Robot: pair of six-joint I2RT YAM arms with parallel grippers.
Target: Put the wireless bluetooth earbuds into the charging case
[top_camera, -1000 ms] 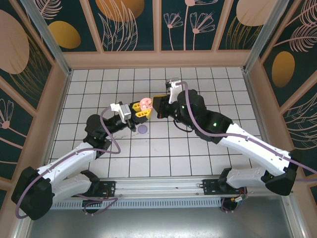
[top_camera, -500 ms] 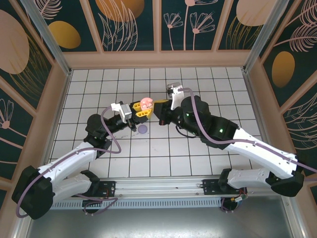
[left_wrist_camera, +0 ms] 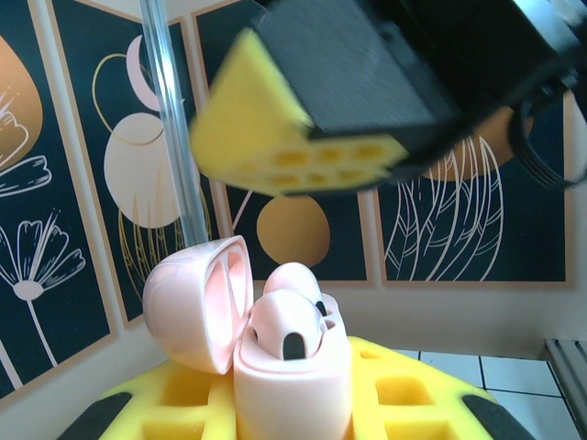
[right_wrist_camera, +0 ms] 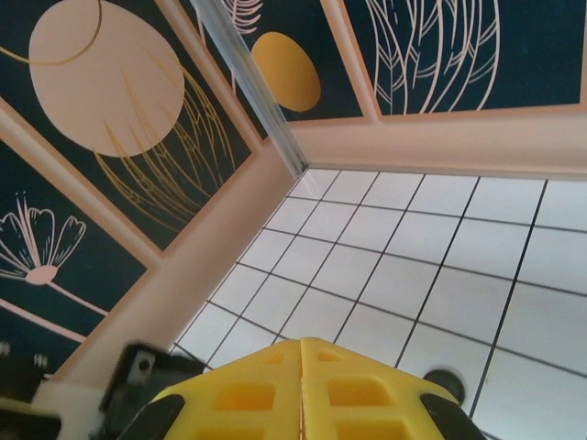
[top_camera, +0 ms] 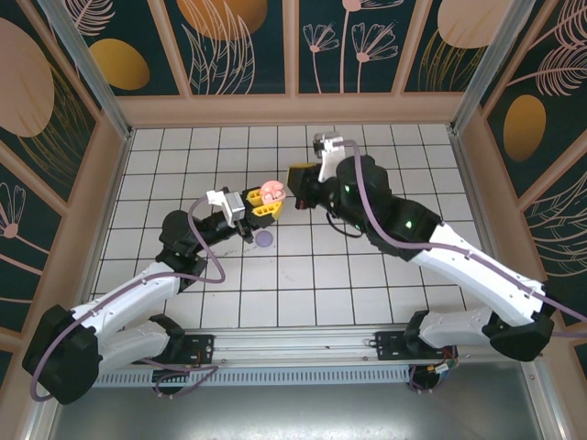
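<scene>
Top external view first: we see the left gripper (top_camera: 265,204) raised over the white tiled floor (top_camera: 367,275), near the middle of the enclosure, its yellow foam-padded fingers (top_camera: 260,208) clamped on a pale pink plastic charging case (top_camera: 271,192). The right gripper (top_camera: 294,178) sits just beside that case on its right, tips pointing toward it; we cannot tell from above whether they touch.

From the left wrist camera, the case stands upright between the yellow fingers (left_wrist_camera: 174,408), with its rounded lid (left_wrist_camera: 197,302) swung open to the left. Two pale pink stemmed earbuds (left_wrist_camera: 286,323) sit in the case body, their heads poking above the rim; the nearer one shows a small dark opening. Above them hangs one yellow pad of the right gripper (left_wrist_camera: 293,151), apart from the case.

From the right wrist camera, the right gripper (right_wrist_camera: 301,390) has its two yellow pads pressed together with nothing between them.

On the floor just in front of the left gripper lies a small light purple round object (top_camera: 265,239), too small for us to identify.
</scene>
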